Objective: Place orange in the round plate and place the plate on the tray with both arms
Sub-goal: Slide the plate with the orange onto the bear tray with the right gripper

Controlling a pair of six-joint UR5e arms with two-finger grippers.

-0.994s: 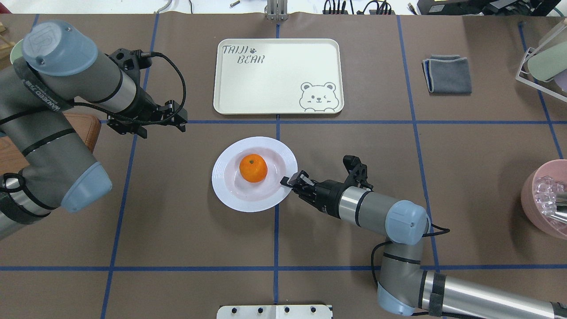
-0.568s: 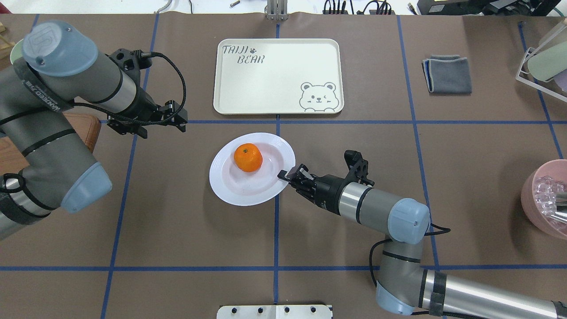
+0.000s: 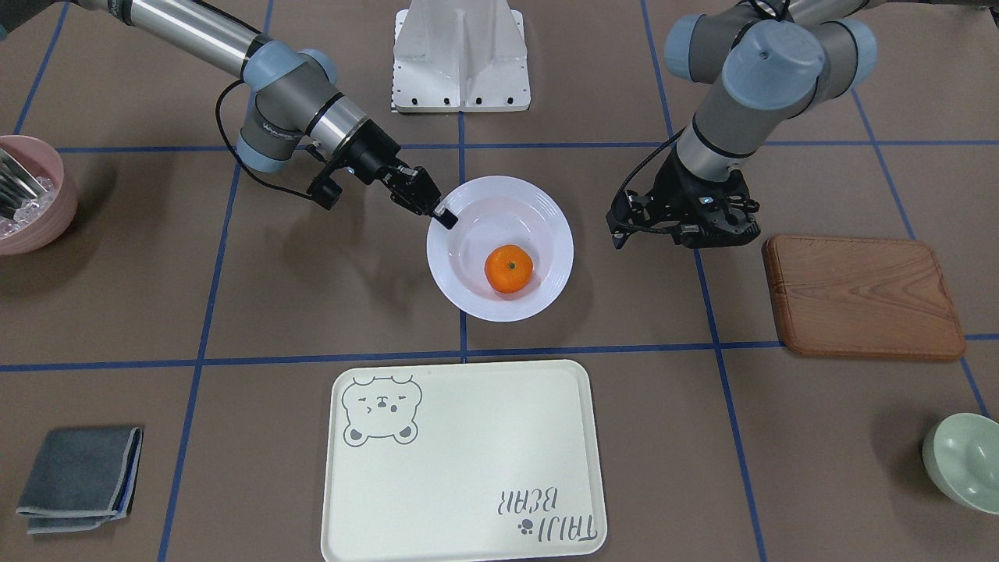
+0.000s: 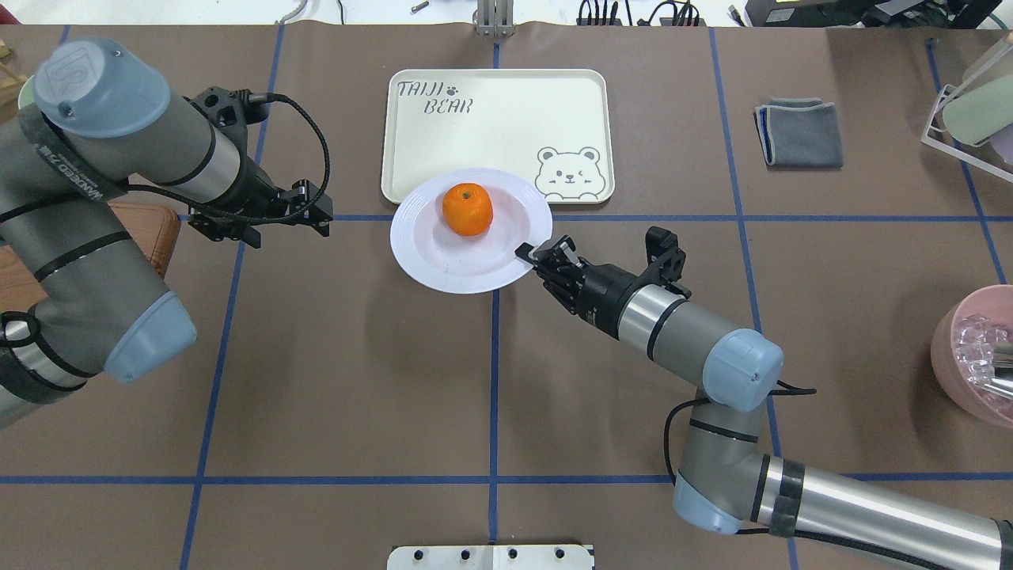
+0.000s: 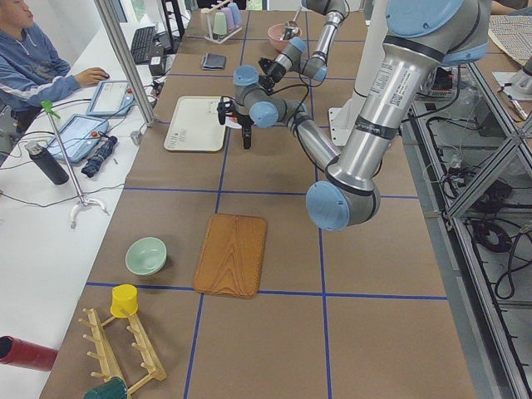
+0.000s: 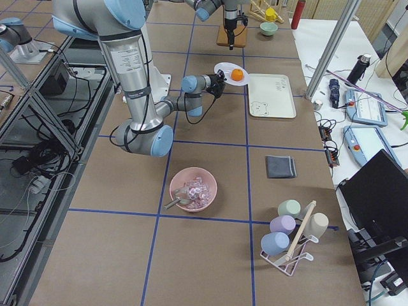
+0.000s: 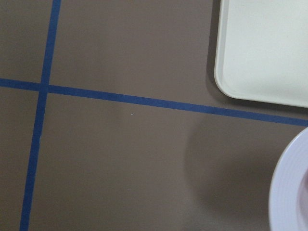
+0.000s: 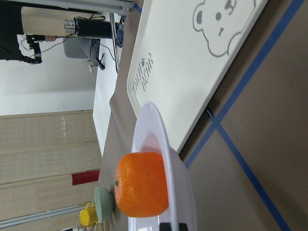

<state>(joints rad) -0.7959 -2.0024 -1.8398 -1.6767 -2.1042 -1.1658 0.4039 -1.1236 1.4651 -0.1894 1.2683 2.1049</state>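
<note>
Gripper of the right arm [image 4: 529, 252] is pinching the glossy white round plate [image 4: 431, 265] by its rim, holding it raised beside the cream rectangular bear-print tray [image 4: 491, 119]; the small bright-orange fruit [image 4: 467, 209] is sitting inside. The left gripper [image 4: 316, 210] is spread wide.

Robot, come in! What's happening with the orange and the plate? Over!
Right tool shut on round plate rim, plate lifted. Orange riding inside. Left tool open, empty, off to the side. Path to tray clear.

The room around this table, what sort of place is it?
Most likely a robotics lab. A left arm and a right arm reach over a table gridded with blue tape, and a person sits alongside at a desk with tablets.
</note>
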